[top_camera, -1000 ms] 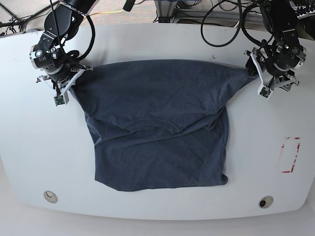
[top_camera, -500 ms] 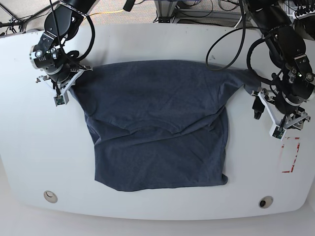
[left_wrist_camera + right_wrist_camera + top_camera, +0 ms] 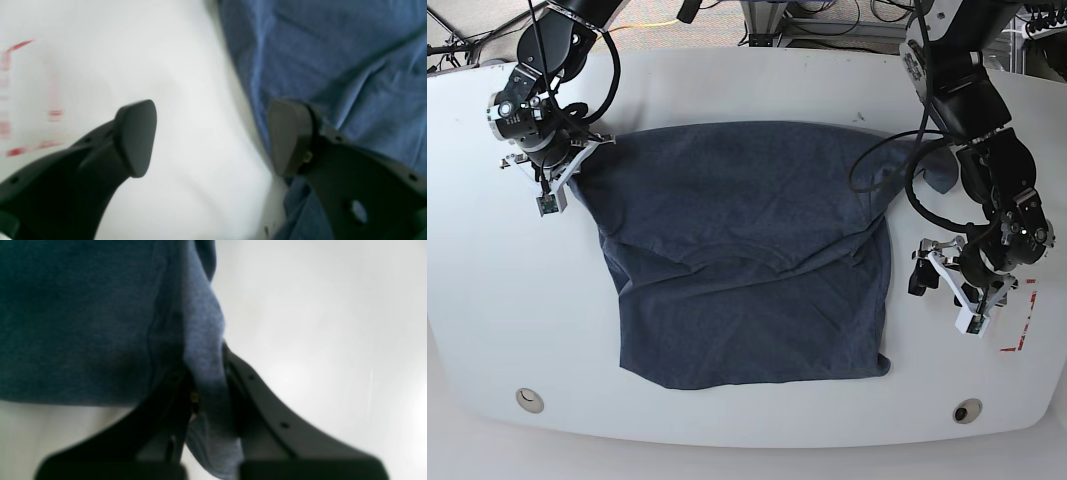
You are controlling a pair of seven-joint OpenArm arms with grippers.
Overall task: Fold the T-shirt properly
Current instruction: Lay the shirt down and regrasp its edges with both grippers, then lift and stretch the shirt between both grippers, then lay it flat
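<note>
Pinching a bunched sleeve corner of the navy T-shirt [image 3: 747,250] between closed jaws, your right hand [image 3: 567,172] anchors the garment at the far corner on the base view's left, which in my judgement keeps that shoulder taut so the cloth cannot slide while the other arm works; the right wrist view shows the fabric [image 3: 203,373] squeezed upright between the two dark fingers [image 3: 257,396]. The shirt lies spread over the middle of the white surface [image 3: 487,300], hem toward the near edge, with a loose sleeve lying limp at the far corner on the other side. Your left hand [image 3: 937,280] stands open and holds nothing: in the left wrist view one pad [image 3: 136,136] hangs over bare surface and the other pad [image 3: 288,136] over the shirt's side edge [image 3: 253,83], so the jaws straddle that edge, likely lining up for a fresh grip lower down the side. Compared with a second ago, the left arm has moved away from the far sleeve, which has slackened, and has swung down along the shirt's side toward the red marking [image 3: 1019,315]; the right hand has not moved.
</note>
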